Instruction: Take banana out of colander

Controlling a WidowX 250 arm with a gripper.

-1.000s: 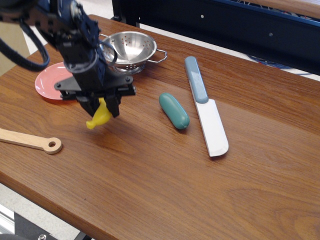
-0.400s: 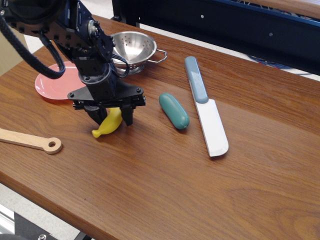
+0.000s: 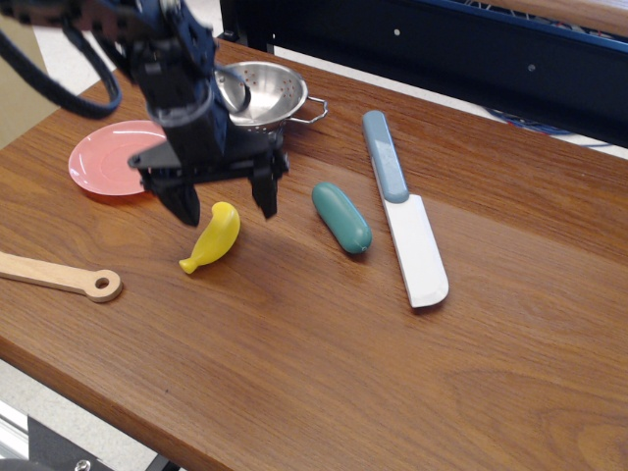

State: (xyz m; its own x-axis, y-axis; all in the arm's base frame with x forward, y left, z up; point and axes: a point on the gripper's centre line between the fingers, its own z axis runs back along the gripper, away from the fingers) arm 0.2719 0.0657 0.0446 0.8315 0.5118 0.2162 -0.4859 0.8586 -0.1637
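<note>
The yellow toy banana lies on the wooden table, tip pointing front-left, well in front of the colander. The steel colander stands at the back of the table, partly hidden by my arm, and looks empty where I can see into it. My black gripper hangs just above the banana's thick end with its two fingers spread wide. It holds nothing.
A pink plate lies left of the gripper. A wooden spoon lies at the front left. A teal capsule and a knife with a teal handle lie to the right. The table's front edge runs diagonally.
The gripper lowered the banana to the table, opened its fingers and rose a little. The banana now lies free on the wood.
</note>
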